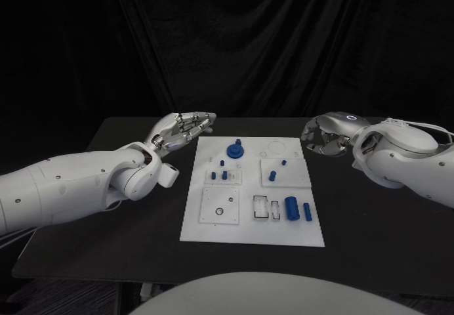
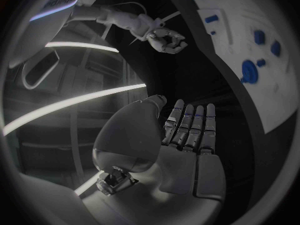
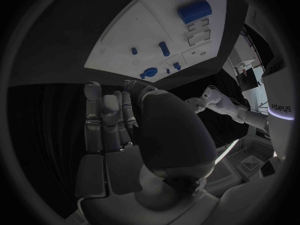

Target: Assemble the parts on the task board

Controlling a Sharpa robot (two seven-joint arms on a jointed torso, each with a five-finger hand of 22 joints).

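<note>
— Head view first: what is the biggest thing?
— A black table [image 1: 113, 197], with the white task board [image 1: 213, 230] lying flat in the middle of it, its long side running away from the robot.

— And the arms?
— The left arm [image 1: 66, 190] comes in from the left, and its left hand [image 1: 182, 129] hangs just off the board's far left corner. The right arm [image 1: 407, 161] comes in from the right, and its right hand [image 1: 325, 136] sits just off the far right corner. Neither hand touches the board.

— Fingers?
— Both hold nothing. The left wrist view shows the left hand's fingers [image 2: 190, 125] stretched out straight, side by side, thumb apart. The right wrist view shows the right hand's fingers [image 3: 103, 117] bent towards the thumb, with a bare palm.

— Where are the parts?
— All on the board. A wide blue cylinder [image 1: 292, 208] and a thinner blue rod [image 1: 306, 210] lie side by side near the right edge, close to the robot. A blue gear-like disc [image 1: 235, 152] stands at the far end. A blue peg [image 1: 272, 175] sits on a raised white square towards the right, and two small blue pegs [image 1: 225, 175] sit on another square left of it.

— Anything smaller?
— A tiny blue piece [image 1: 284, 161] beyond the single peg; too small to tell what it is.
</note>
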